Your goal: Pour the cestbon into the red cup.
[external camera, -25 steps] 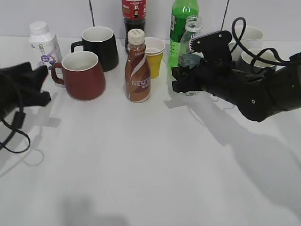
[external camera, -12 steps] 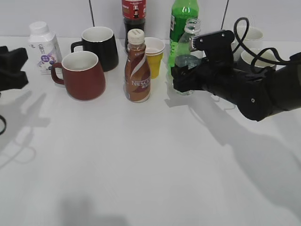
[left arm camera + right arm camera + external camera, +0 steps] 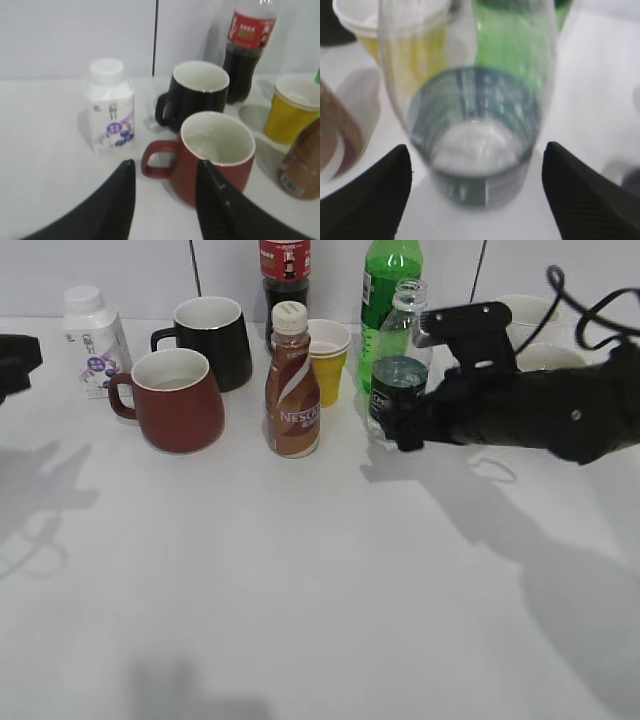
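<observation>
The cestbon [image 3: 398, 370] stands upright and uncapped on the table, with a little water in its base. My right gripper [image 3: 398, 432] is open just in front and right of it. In the right wrist view the cestbon [image 3: 475, 125] fills the space ahead of the spread jaws [image 3: 477, 146], which do not touch it. The red cup [image 3: 180, 405] stands at the left, its handle pointing left. My left gripper [image 3: 15, 358] is at the far left edge. In the left wrist view it [image 3: 166, 165] is open and empty, short of the red cup [image 3: 220, 150].
Around them stand a black mug [image 3: 212, 340], a brown Nescafe bottle [image 3: 292, 390], a yellow cup [image 3: 328, 360], a green soda bottle [image 3: 388, 290], a cola bottle [image 3: 285, 280], a white milk bottle [image 3: 92, 335] and a white and a dark mug at the back right.
My right gripper has let go of the cestbon but is still close to it; the bottle now stands free. My left arm has pulled away to the left edge.
</observation>
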Robot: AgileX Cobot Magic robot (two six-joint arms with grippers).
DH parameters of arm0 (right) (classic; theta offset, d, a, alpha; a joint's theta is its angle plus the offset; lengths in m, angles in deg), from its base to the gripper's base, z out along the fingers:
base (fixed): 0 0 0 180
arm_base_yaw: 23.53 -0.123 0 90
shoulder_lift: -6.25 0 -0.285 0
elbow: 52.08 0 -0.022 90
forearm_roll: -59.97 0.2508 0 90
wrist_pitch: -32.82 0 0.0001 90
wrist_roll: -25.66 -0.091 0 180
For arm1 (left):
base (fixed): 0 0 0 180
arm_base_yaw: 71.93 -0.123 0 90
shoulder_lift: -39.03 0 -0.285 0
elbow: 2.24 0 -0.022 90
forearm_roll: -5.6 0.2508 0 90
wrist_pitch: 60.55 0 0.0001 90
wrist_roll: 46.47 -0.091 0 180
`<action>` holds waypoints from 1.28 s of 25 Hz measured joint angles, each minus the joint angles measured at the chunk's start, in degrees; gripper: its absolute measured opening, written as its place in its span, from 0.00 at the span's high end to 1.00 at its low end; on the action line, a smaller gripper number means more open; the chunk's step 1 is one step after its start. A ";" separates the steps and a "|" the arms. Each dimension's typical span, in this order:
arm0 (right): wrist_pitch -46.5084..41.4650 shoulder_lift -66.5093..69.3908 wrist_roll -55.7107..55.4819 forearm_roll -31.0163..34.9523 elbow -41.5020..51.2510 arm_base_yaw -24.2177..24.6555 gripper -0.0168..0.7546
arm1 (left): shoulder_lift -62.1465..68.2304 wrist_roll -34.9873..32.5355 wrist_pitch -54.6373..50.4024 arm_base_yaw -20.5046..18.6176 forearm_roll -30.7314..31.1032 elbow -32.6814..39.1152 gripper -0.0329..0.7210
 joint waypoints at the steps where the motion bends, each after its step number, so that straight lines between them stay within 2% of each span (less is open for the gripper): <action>1: -3.93 -0.91 -0.72 0.00 0.00 0.00 0.19 | -0.31 0.05 -4.39 0.00 -0.05 -2.42 0.55; 9: -31.69 -9.22 -1.55 -0.34 0.04 0.00 0.21 | -1.47 0.08 -50.89 0.00 0.42 -18.90 0.55; 15: -55.55 -18.84 2.45 -0.34 0.04 0.00 0.22 | -3.56 0.08 -77.00 0.00 -1.79 -22.33 0.60; 19: -67.06 -27.48 3.64 -0.22 2.12 0.00 0.22 | -10.76 0.03 -83.19 0.00 -2.29 -20.63 0.62; 21: -70.07 -32.53 3.81 -0.16 4.56 0.00 0.22 | -17.12 0.03 -84.07 0.00 -2.29 -18.21 0.62; 28: -76.04 -53.81 3.81 -0.60 14.72 0.00 0.22 | -40.89 0.03 -83.99 0.00 -2.05 -15.24 0.62; 32: -77.90 -67.52 3.81 -0.95 18.89 0.00 0.22 | -50.45 0.03 -82.47 0.00 0.83 -14.93 0.62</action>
